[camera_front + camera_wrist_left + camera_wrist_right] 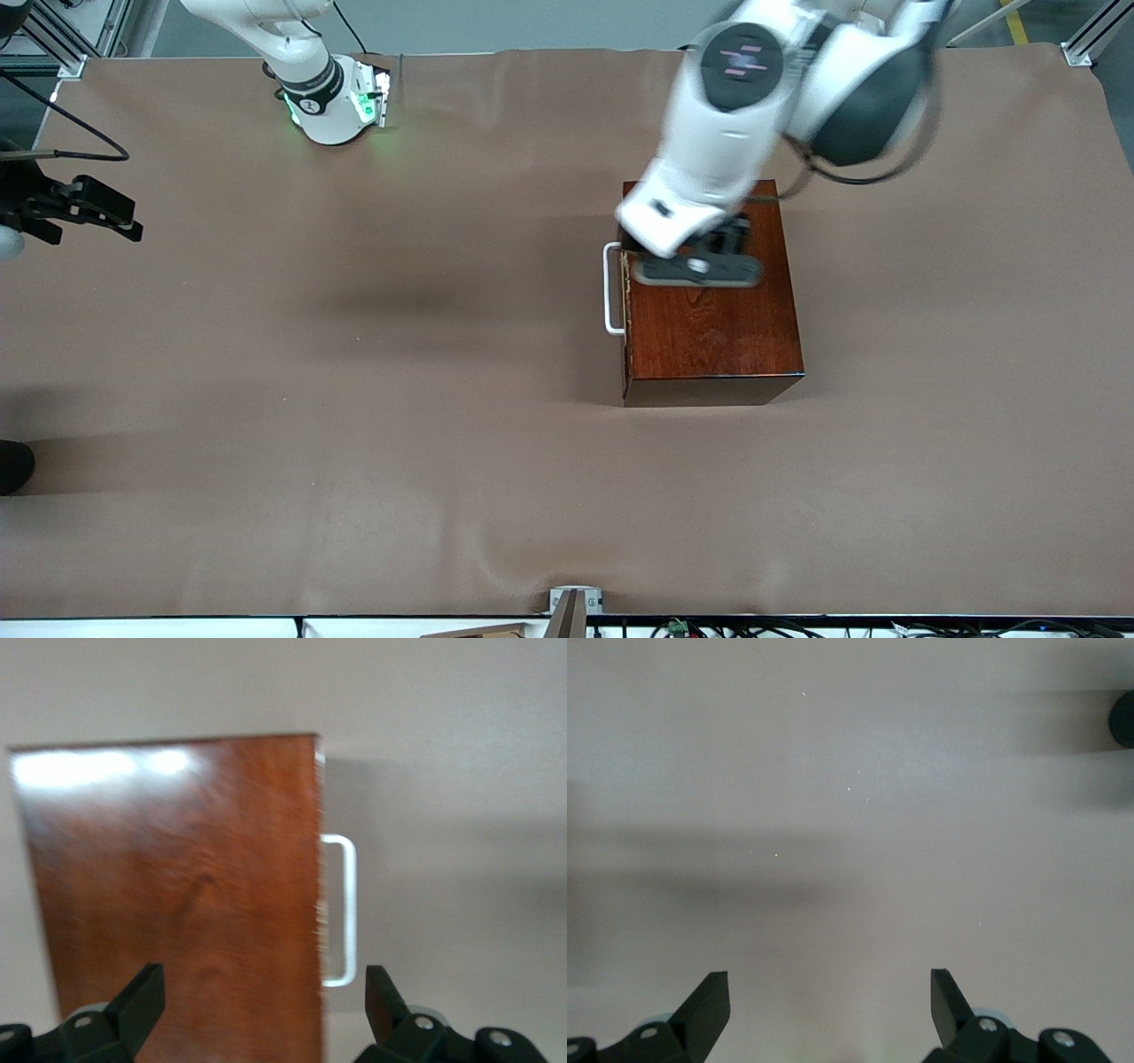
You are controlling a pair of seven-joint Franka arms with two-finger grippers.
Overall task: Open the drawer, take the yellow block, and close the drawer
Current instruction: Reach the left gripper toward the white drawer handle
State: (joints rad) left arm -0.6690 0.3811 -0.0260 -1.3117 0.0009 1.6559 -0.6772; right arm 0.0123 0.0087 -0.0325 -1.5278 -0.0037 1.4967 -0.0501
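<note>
Reddish-brown wooden box [711,297] on the brown table cover [354,399] in the front view, toward the left arm's end, drawer [626,301] shut flush, white handle [611,289] standing off its face at the box's nine o'clock. Left gripper [700,266] over the box top, close to the handle edge (arm smeared with motion, so its height above the lid is hard to judge). Right gripper [97,213] up at the frame's nine o'clock edge, waiting. No yellow block anywhere; presumably inside the closed drawer.

Left wrist view: glossy box top [177,895] filling the middle, handle [341,911] at three o'clock of it, left gripper [261,1005] with jaws spread wide and empty, one fingertip [142,997] over the wood, the other [383,997] over bare cover past the handle.

Right wrist view: table cover [850,815] and a black round object at the upper right edge, right gripper [828,1005] parted wide, holding nothing.

Step in hand, by judgement: the approach to open the drawer. Next move calls for dropping past the lid's edge, bracketing the handle bar, closing, then pulling straight out along the slide.
</note>
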